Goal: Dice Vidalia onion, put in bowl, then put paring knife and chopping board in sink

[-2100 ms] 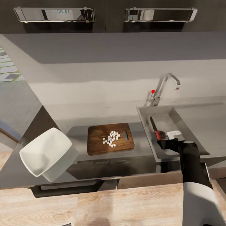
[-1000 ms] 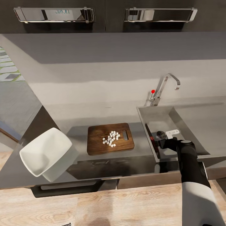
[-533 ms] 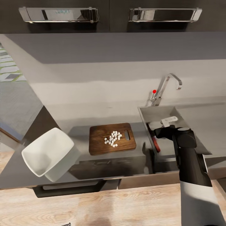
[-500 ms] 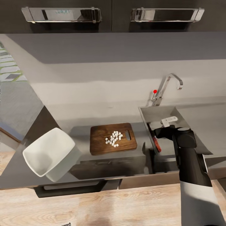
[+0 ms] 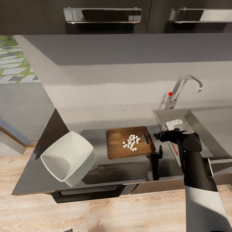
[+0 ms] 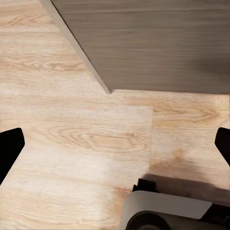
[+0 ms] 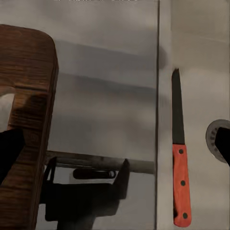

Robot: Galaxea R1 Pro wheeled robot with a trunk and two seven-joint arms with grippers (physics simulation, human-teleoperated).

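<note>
Small white cubes of diced onion (image 5: 130,142) lie in a pile on the brown chopping board (image 5: 116,149) on the grey countertop (image 5: 93,135). The white bowl (image 5: 67,157) stands left of the board, holding nothing I can see. The paring knife (image 7: 181,189) lies flat on the sink (image 7: 206,72) floor, red handle and dark blade, beside the drain (image 7: 216,139); it shows as a red sliver (image 5: 174,149) in the head view. My right gripper (image 5: 158,136) hovers open over the sink's left rim, just right of the board (image 7: 24,110). The left gripper (image 6: 115,146) is open over the floor.
The chrome faucet (image 5: 185,88) with a red dot stands behind the sink (image 5: 193,124). Dark wall cabinets with steel handles (image 5: 103,14) hang above. A dark cabinet side (image 6: 158,43) and wooden floor (image 6: 72,139) lie below the left arm. The counter ends left of the bowl.
The right gripper let go of the paring knife in the sink, rose, and moved left toward the board. The camera has swung left, shifting the whole picture rightward.
</note>
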